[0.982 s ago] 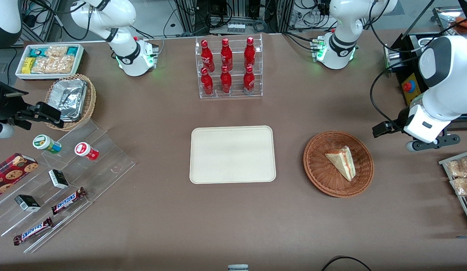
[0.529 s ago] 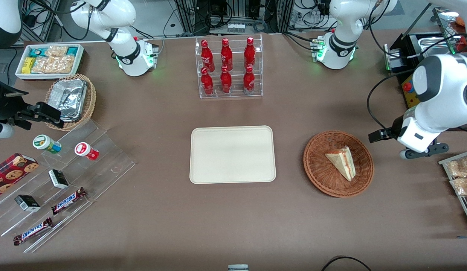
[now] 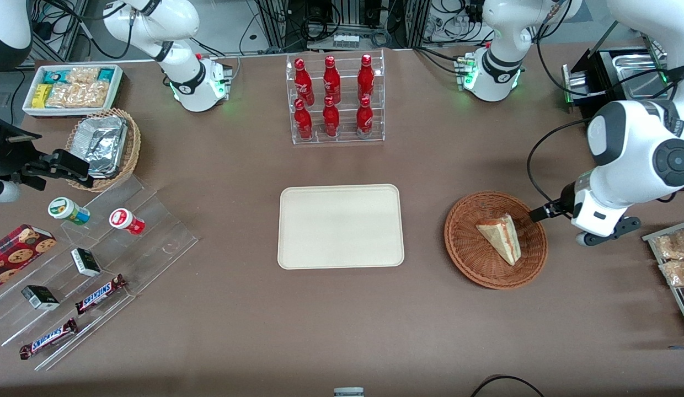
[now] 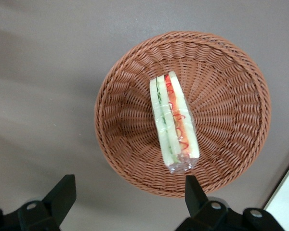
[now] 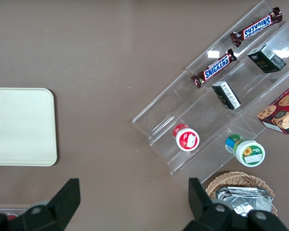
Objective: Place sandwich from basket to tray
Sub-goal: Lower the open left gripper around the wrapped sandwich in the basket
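The sandwich [image 3: 502, 237] is a pale bread wedge with red, orange and green filling, wrapped in clear film. It lies in the round reddish-brown wicker basket [image 3: 468, 259]. The cream tray [image 3: 340, 226] lies flat beside the basket, toward the parked arm's end, with nothing on it. My left gripper [image 3: 593, 220] hovers above the table just outside the basket's rim, toward the working arm's end. In the left wrist view the gripper [image 4: 129, 187] is open and empty, with the sandwich [image 4: 174, 122] and the basket [image 4: 231, 96] below it.
A clear rack of red bottles [image 3: 335, 99] stands farther from the front camera than the tray. A wire rack of snack bags [image 3: 676, 264] sits at the working arm's end. Clear steps with snacks [image 3: 83, 264] and a foil-tray basket [image 3: 102, 146] lie toward the parked arm's end.
My left gripper has moved down toward the table. The sandwich, basket and tray have not moved.
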You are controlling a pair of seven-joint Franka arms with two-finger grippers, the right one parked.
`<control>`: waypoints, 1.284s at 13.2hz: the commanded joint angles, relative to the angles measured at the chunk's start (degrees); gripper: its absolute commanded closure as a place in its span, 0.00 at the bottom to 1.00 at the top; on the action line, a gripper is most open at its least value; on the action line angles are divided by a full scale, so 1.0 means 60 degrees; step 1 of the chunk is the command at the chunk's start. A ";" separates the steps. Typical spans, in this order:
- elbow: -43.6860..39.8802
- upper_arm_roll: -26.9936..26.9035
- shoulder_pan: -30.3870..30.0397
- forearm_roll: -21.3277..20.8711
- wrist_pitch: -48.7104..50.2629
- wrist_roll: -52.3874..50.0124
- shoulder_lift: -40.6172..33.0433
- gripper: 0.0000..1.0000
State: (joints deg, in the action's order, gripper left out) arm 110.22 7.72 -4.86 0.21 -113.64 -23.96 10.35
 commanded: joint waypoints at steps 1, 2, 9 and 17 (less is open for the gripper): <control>0.0406 0.0236 0.0034 -0.0006 -0.0670 -0.0780 -0.0142 0.00; 0.0742 0.0339 0.0034 -0.0093 -0.1152 -0.0985 -0.0288 0.00; 0.2062 0.0720 0.0048 -0.0123 -0.3190 -0.2069 -0.0392 0.00; 0.2327 0.0735 0.0180 -0.0196 -0.3807 -0.2715 0.0120 0.00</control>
State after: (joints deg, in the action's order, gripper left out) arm 123.77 12.14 -4.16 0.09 -134.81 -38.41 10.41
